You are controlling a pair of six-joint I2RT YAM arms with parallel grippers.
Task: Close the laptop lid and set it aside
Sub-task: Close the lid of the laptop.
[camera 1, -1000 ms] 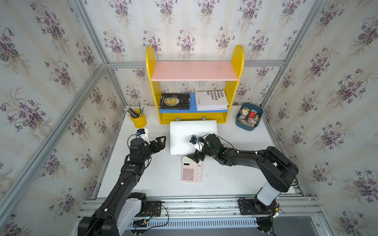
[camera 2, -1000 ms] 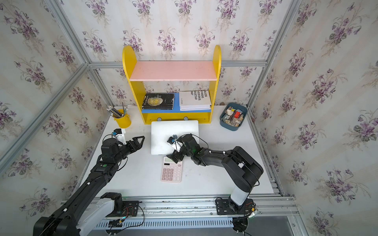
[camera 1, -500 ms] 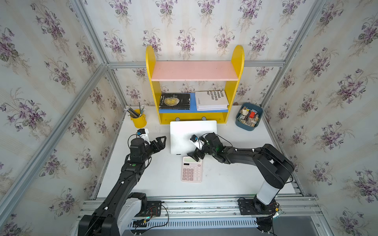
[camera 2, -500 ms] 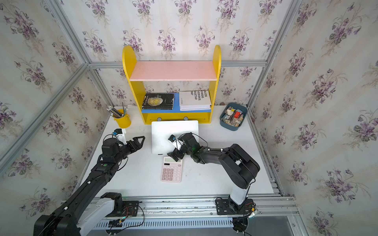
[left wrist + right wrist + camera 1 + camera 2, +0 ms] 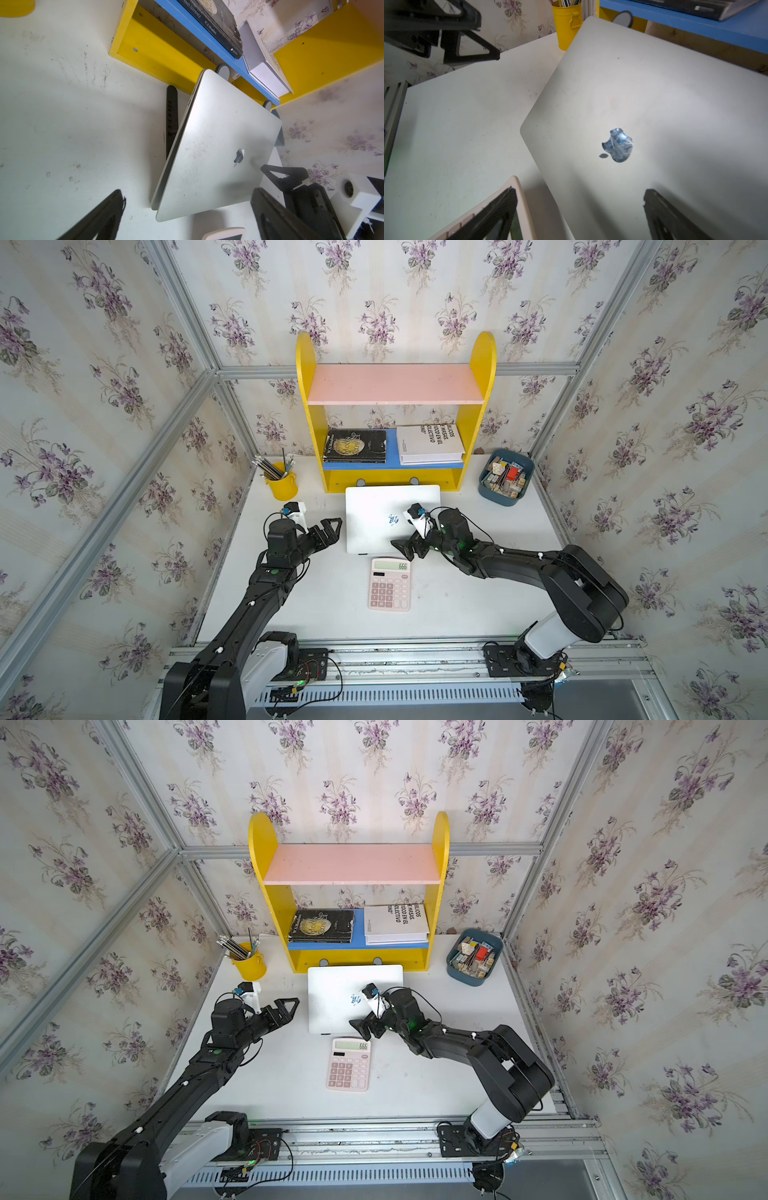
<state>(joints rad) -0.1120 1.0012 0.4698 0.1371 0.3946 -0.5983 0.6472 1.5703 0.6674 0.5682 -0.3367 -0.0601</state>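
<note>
Closure of the laptop lid [image 5: 218, 145] is shown as done: the flat silver panel with the apple logo is seen lying down on the base, with only a thin seam left along the side in the left wrist view. The thin silver rectangular laptop [image 5: 374, 522] is found in the same spot as a second ago, at the middle of the far edge of the white table [image 5: 478, 605], just in front of the yellow wooden shelf [image 5: 395, 485]. It appears to be propped on a black folding stand [image 5: 172, 116], though the contact beneath is hidden. No shift of the machine has been made, so the setting aside is judged still to be done.

What has changed is small. The left gripper [image 5: 332, 531], already spread, has been moved slightly right, toward the laptop, and the right gripper [image 5: 402, 551] has been moved to the right and slightly away from the near edge of the table.

The left gripper is held fully spread just beside the left edge of the laptop, apart from it, with nothing between its fingers. The right gripper is likewise spread wide and empty; one finger is seen over the near part of the lid, the other over the pink rectangular plastic calculator [image 5: 390, 584], which lies just beside the laptop's near edge.
</note>
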